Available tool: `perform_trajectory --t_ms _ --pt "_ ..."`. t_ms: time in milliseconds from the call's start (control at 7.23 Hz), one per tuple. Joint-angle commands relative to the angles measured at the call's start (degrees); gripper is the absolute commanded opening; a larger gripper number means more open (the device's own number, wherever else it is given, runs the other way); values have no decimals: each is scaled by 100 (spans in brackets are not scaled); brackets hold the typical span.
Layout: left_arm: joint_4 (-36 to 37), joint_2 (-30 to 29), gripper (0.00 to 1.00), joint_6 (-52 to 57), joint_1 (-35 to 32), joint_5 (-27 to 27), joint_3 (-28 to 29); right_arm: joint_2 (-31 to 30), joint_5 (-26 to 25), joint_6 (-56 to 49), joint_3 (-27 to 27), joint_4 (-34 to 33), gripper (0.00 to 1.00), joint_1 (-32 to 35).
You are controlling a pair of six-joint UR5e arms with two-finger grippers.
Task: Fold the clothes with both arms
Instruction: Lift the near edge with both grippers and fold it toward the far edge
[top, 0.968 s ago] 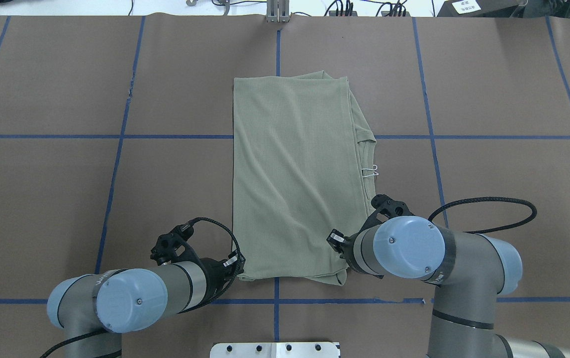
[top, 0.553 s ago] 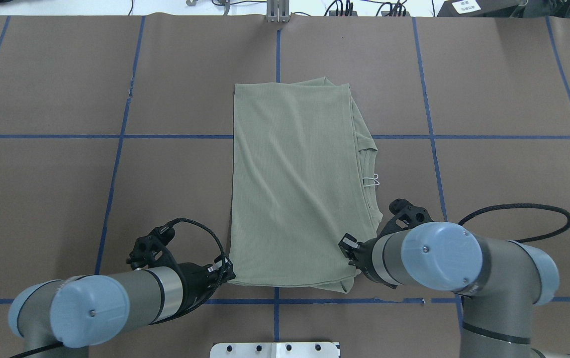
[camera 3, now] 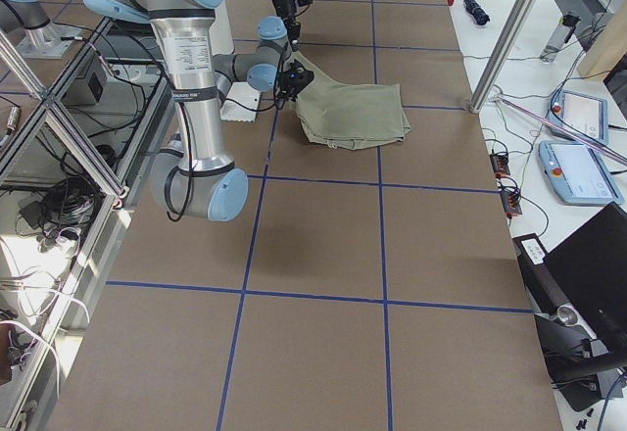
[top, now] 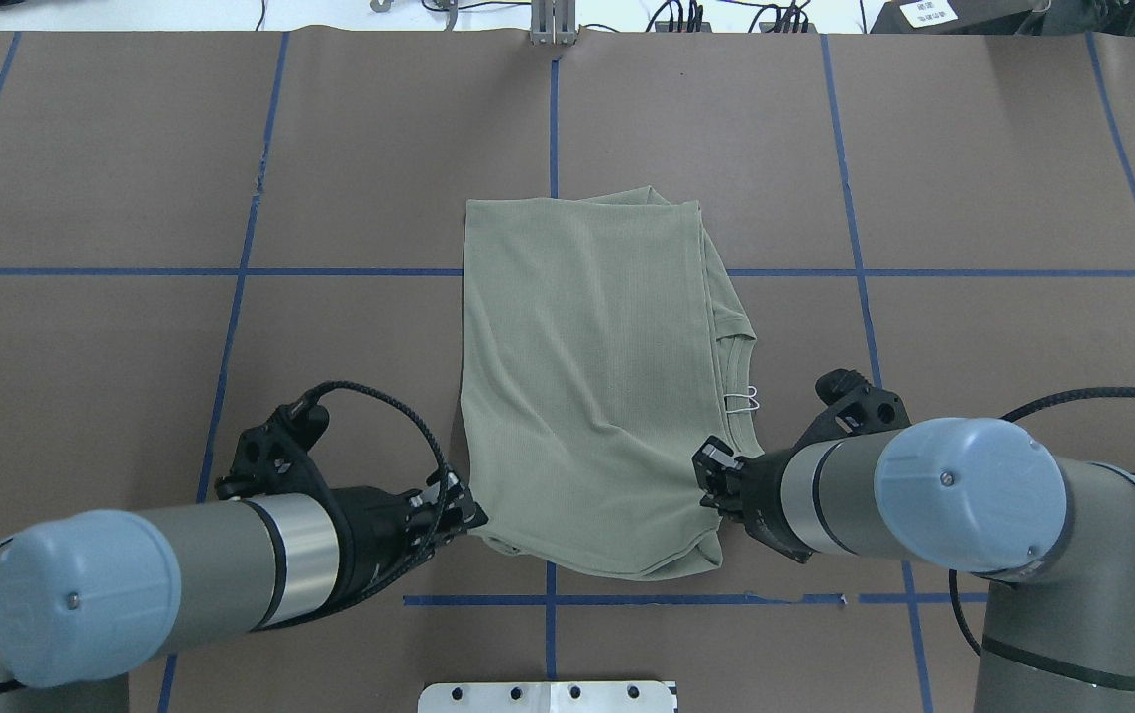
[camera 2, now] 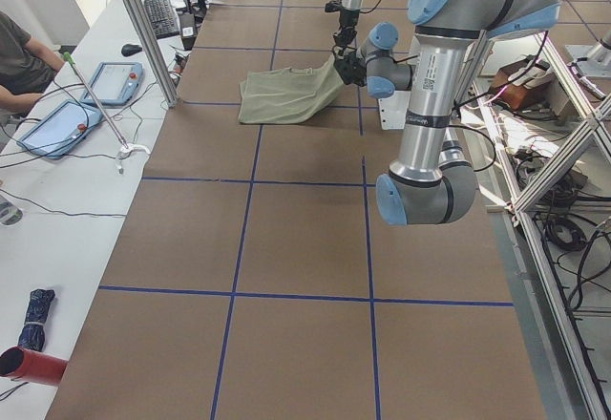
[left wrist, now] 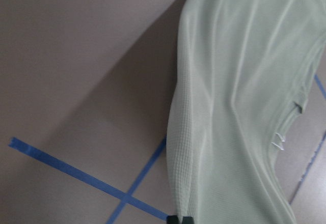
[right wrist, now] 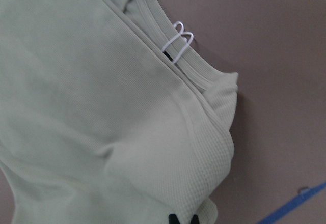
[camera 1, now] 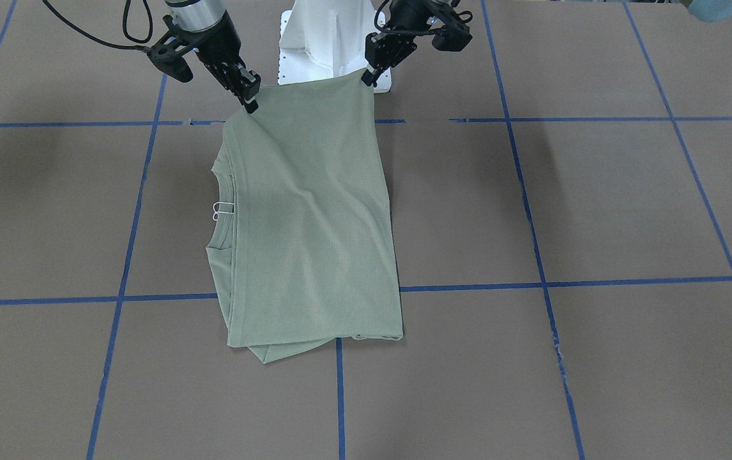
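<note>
The sage-green knit shirt [top: 587, 376], folded lengthwise into a narrow rectangle with a white tag loop [top: 744, 399] showing at its neck edge, is laid on the middle of the table [top: 132, 149], its near corners held raised, pinched in the left gripper [top: 466, 515] and the right gripper [top: 711, 485].

One green shirt [top: 577, 376], one white tag loop [top: 744, 398], two arms [top: 181, 579] [top: 924, 495], two tools [top: 473, 517] [top: 711, 485], seemingly one operator [camera 2: 19, 57]
</note>
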Motion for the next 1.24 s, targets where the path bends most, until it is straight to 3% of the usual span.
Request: perform_trajectory --t_ms 0,138,415,692,830,968,1107 --pt "42 -679 0 611 -1082 -248 978 868 560 -331 -979 0 0 1085" --pt "16 -812 0 1041 -1452 -257 1436 1265 817 -568 -1534 26 0 1482" --pt "-780 -997 0 1282 -1797 -257 2420 1732 872 -982 -2440 44 0 1732" --pt "-995 -1549 0 1370 -1965 -240 3395 2365 916 -1149 -3468 61 0 1864" --pt "-1404 -1622 0 1371 -1992 -231 3731 2411 916 -1185 -3699 305 0 1899" --pt "-1783 -1675 0 1492 -2053 -231 4152 2429 1125 -1394 -4302 995 0 2056" --pt "-2309 -2049 7 1607 -2193 -205 5079 2638 1388 -2066 -5108 1498 0 2258"
